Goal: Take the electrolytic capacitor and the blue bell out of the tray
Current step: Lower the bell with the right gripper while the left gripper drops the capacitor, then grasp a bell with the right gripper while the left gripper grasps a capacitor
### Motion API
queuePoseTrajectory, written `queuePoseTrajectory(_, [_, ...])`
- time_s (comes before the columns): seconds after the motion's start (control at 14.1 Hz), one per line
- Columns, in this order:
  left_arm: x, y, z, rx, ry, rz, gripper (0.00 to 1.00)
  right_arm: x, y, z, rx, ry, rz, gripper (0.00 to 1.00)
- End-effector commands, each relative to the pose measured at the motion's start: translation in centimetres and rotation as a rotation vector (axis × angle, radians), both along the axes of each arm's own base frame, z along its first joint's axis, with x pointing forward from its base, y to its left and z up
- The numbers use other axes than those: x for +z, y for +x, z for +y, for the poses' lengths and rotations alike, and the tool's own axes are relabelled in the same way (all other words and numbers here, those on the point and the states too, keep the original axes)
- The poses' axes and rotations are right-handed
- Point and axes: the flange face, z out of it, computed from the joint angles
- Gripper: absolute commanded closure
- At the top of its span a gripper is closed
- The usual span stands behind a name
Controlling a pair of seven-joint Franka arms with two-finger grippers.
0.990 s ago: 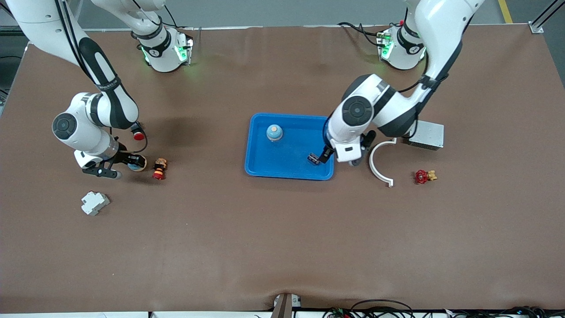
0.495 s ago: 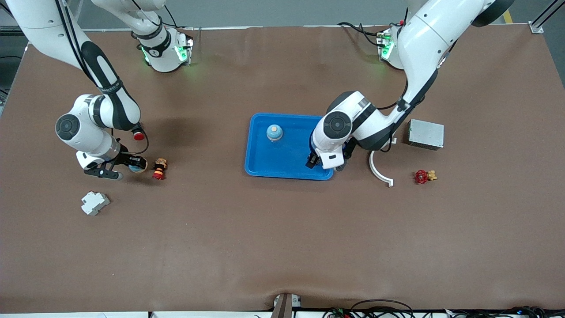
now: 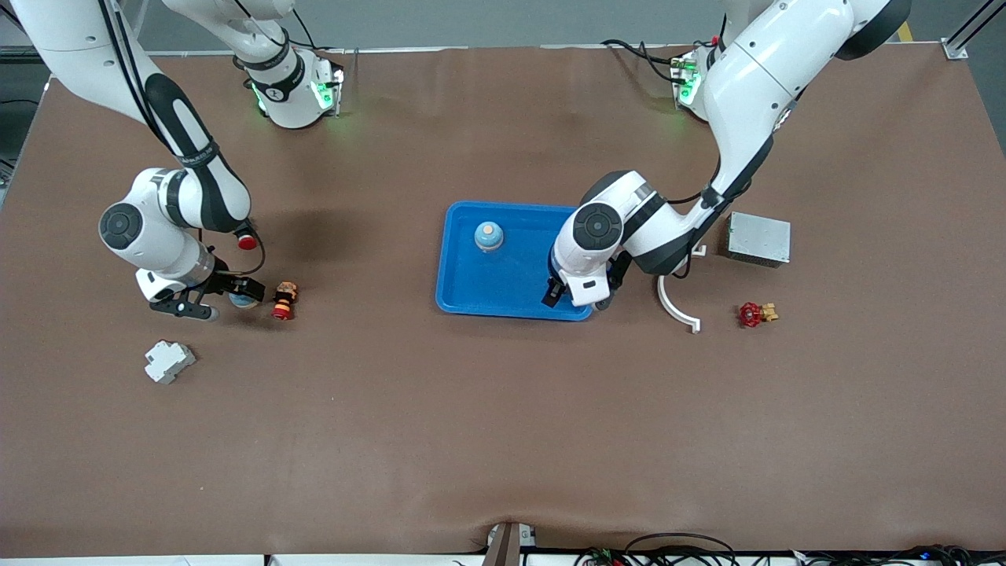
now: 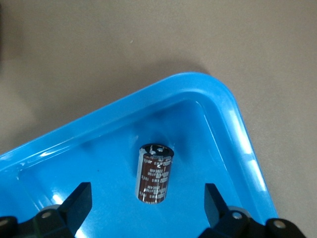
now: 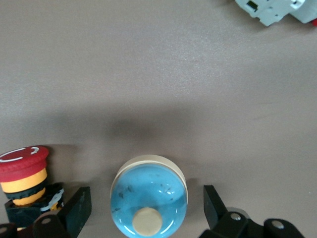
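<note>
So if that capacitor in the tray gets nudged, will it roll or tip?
The capacitor is a short cylinder, already on its side, so a nudge would probably roll it. Its sleeve looks smooth, so possibly slippery. The blue tray has a raised rim that would likely stop it.

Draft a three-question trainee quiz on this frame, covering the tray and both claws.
1. True or false: the capacitor is in the blue tray.
2. The right claw stands around: A) a bell on the table; B) a white bracket; C) a red valve.
3. Fill in: the left claw, over the blue tray, is ___.
Key: 1 true; 2 A; 3 open.
</note>
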Motion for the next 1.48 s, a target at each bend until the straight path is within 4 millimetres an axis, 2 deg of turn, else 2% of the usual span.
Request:
queuePoseTrajectory(0.0, [-1.1,0.1,-0.4,-0.005,0.019,-0.023,0.0,2.2,0.7,2.3,0.031,0.01,-0.026,0.0])
queuePoseTrajectory(0.07, [-1.6,0.0,-0.5,-0.012,0.021,-0.022,0.01,3.5,1.0,3.4,0.03,0.014,-0.006,0.0])
queuePoseTrajectory(0.28, [-1.8,-0.2,-0.6,-0.018,0.022,-0.022,0.47,7.9,2.6,7.6,-0.026,0.015,0.083,0.0])
queuePoseTrajectory(0.35, [-2.2,-0.3,-0.7,-0.019,0.02,-0.018,0.5,9.0,2.9,8.8,-0.07,0.013,0.087,0.0])
queuePoseTrajectory(0.49, [-2.3,-0.3,-0.8,-0.018,0.012,-0.02,0.56,10.3,2.5,13.2,-0.156,0.006,0.071,0.0])
queuePoseTrajectory(0.57, [-2.3,-0.3,-0.8,-0.016,0.012,-0.02,0.73,10.7,2.1,15.6,-0.196,0.003,0.062,0.0])
queuePoseTrajectory(0.64, [-1.8,0.0,-0.7,-0.009,0.011,-0.03,0.99,10.8,1.7,18.1,-0.231,0.003,0.056,0.0])
queuePoseTrajectory(0.71, [-0.8,0.4,-0.7,0.016,0.013,-0.045,1.0,10.9,1.3,20.4,-0.273,0.023,0.053,0.0])
queuePoseTrajectory(0.85, [3.1,1.7,0.2,0.029,0.02,-0.096,1.0,11.0,0.5,24.3,-0.315,0.09,0.052,0.0])
queuePoseTrajectory(0.99, [6.7,1.9,0.8,0.018,0.066,-0.121,1.0,11.2,-0.9,28.3,-0.349,0.112,0.049,0.0])
queuePoseTrajectory(1.06, [8.9,2.0,1.6,0.0,0.095,-0.134,1.0,11.4,-1.7,30.5,-0.377,0.115,0.042,0.0])
queuePoseTrajectory(1.2, [11.9,2.4,3.8,-0.068,0.14,-0.116,1.0,11.8,-3.1,34.6,-0.408,0.119,0.037,0.0])
queuePoseTrajectory(1.41, [15.0,3.2,7.7,-0.132,0.169,-0.071,1.0,10.7,-5.7,40.4,-0.464,0.126,0.029,0.0])
